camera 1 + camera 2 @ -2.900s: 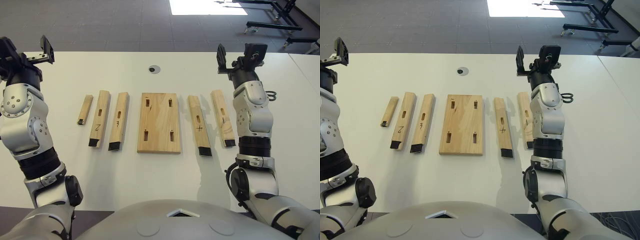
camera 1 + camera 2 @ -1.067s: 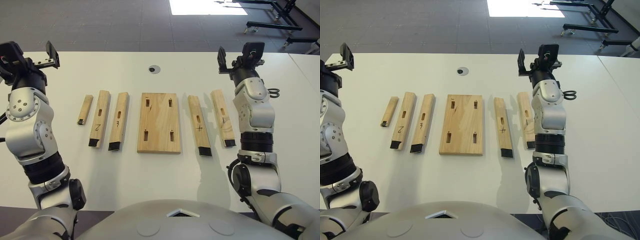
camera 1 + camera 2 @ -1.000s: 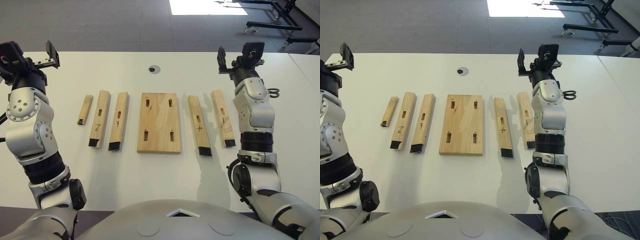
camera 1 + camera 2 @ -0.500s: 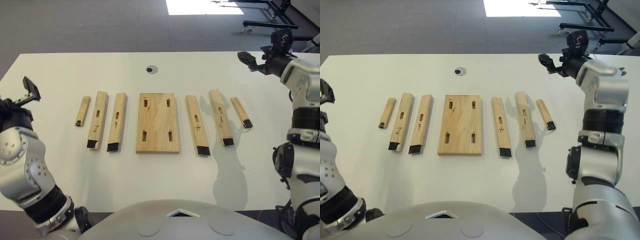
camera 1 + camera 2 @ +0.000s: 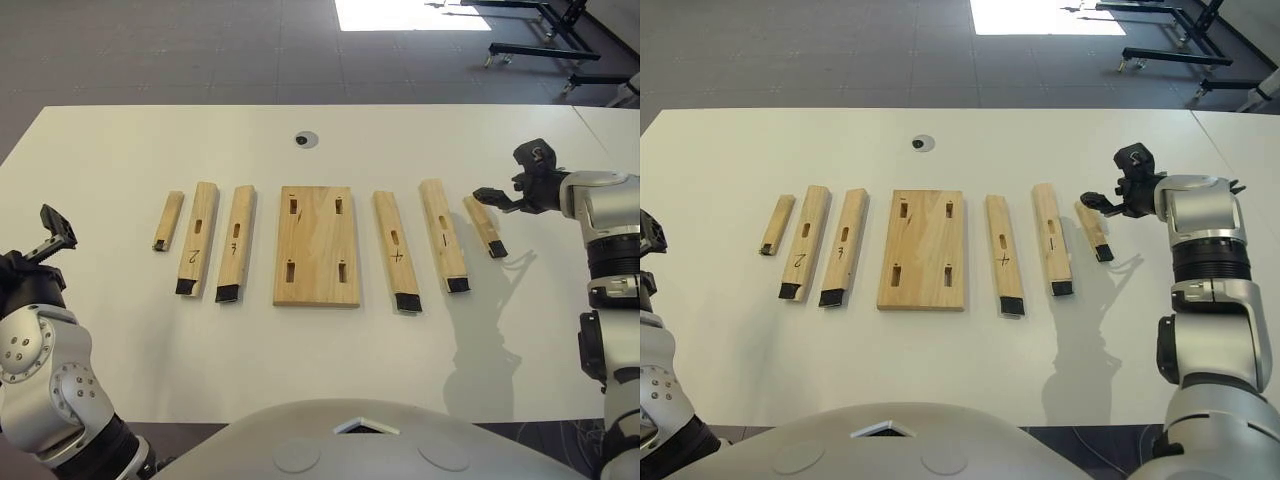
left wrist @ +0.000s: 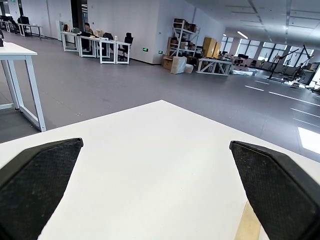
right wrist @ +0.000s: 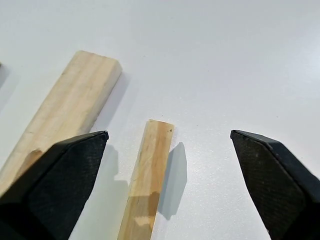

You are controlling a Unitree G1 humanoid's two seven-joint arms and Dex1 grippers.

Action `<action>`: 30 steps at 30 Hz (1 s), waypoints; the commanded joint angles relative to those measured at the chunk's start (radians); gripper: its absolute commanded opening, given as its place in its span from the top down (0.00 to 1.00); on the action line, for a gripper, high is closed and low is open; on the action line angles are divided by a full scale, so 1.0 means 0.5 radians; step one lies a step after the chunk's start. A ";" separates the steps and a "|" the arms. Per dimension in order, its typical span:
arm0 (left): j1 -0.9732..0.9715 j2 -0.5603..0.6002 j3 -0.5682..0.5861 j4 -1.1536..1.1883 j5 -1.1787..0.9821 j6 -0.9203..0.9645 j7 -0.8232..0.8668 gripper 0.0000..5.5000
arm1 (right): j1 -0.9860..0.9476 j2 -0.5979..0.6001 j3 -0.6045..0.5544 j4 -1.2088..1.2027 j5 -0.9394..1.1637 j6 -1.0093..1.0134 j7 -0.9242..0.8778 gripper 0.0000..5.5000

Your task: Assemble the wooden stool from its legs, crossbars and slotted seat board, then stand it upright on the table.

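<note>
The slotted seat board (image 5: pixel 317 245) lies flat mid-table. Two legs (image 5: pixel 196 238) (image 5: pixel 234 243) lie to its left and two legs (image 5: pixel 396 251) (image 5: pixel 442 235) to its right. A short crossbar (image 5: pixel 168 220) rests at the far left and another crossbar (image 5: pixel 484 226) at the far right. My right gripper (image 5: pixel 492 197) hovers open just above the far end of the right crossbar (image 7: pixel 147 182), whose end sits between the wide-spread fingers (image 7: pixel 60 180). My left gripper (image 5: pixel 55 232) is open near the table's left edge, well left of the left crossbar, with nothing between its fingers (image 6: pixel 35 175).
A small round grey disc (image 5: pixel 307 139) is set into the white table (image 5: pixel 320 350) beyond the seat board. The wooden parts lie in one row with bare table in front of and behind them. Black metal frames (image 5: pixel 540 45) stand on the floor beyond.
My right gripper has come down from high over the far right corner to just above the right crossbar. My left arm has sunk slightly at the left edge. The wooden parts have not moved.
</note>
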 commanded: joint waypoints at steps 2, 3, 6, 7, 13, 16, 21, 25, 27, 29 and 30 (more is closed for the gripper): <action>0.070 0.047 0.056 -0.036 -0.004 -0.038 -0.003 0.02 | 0.145 -0.018 0.092 -0.116 -0.046 0.106 0.067 0.18; 0.097 0.035 0.082 -0.053 -0.012 -0.046 0.004 0.02 | 0.129 -0.014 0.111 -0.097 -0.068 0.091 0.062 0.18; 0.146 0.013 0.119 -0.074 -0.022 -0.070 0.014 0.02 | 0.079 -0.003 0.115 0.023 -0.138 0.025 -0.010 0.18; 0.159 0.004 0.125 -0.081 -0.023 -0.077 0.021 0.02 | 0.062 0.009 0.120 0.064 -0.157 0.001 -0.028 0.18; 0.105 0.087 0.123 -0.075 -0.034 -0.052 0.041 0.02 | 0.168 0.118 0.130 0.049 -0.165 0.004 -0.083 0.26; 0.101 0.126 0.155 -0.057 -0.048 -0.049 0.038 0.02 | 0.224 0.111 0.143 -0.010 -0.176 0.022 -0.080 0.35; 0.143 0.125 0.221 -0.065 -0.069 -0.062 0.053 0.02 | 0.143 0.042 0.204 0.107 -0.288 -0.089 -0.083 0.51; 0.169 0.106 0.238 -0.091 -0.078 -0.070 0.067 0.02 | 0.098 0.024 0.250 0.222 -0.357 -0.169 -0.055 0.64; 0.173 0.099 0.224 -0.094 -0.074 -0.075 0.071 0.02 | 0.108 0.030 0.269 0.251 -0.371 -0.176 -0.034 0.72; 0.175 0.104 0.217 -0.097 -0.072 -0.075 0.072 0.02 | 0.120 0.044 0.268 0.268 -0.376 -0.175 -0.011 0.75; 0.172 0.110 0.216 -0.094 -0.073 -0.073 0.073 0.02 | 0.125 0.050 0.265 0.281 -0.380 -0.176 -0.011 0.75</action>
